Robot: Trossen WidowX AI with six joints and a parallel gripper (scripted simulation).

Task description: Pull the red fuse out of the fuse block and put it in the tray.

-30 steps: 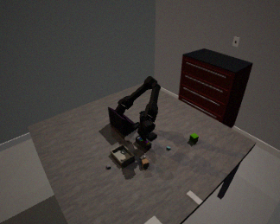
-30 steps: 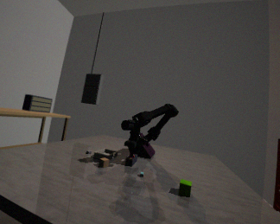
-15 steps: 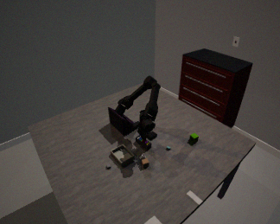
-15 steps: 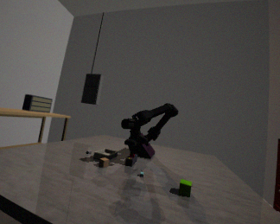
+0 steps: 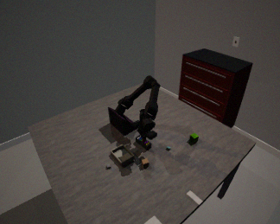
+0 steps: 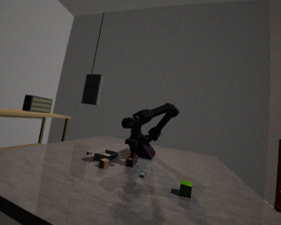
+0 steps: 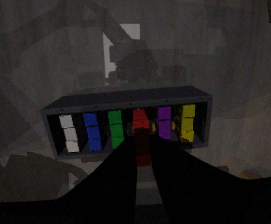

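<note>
My gripper (image 6: 133,150) (image 7: 141,142) is shut on the red fuse (image 6: 133,155) (image 7: 140,121), just above the fuse block (image 5: 143,145) (image 6: 129,162) (image 7: 130,96). In the wrist view the fuse overlaps the block's near rim and its near end reaches past it. It looks raised; whether its lower end is clear of the slot I cannot tell. White (image 7: 70,134), blue (image 7: 92,132), green (image 7: 115,129), purple (image 7: 164,122) and yellow (image 7: 187,122) fuses stand in the block, green and purple close beside the fingers. The tray (image 5: 129,161) (image 6: 102,158) stands beside the block.
A tan block (image 5: 145,162) (image 6: 104,163) lies near the tray and the fuse block. A small teal piece (image 5: 168,148) (image 6: 141,175) and a green cube (image 5: 194,138) (image 6: 186,189) are on the fuse block's other side. A small dark piece (image 5: 108,168) lies beyond the tray.
</note>
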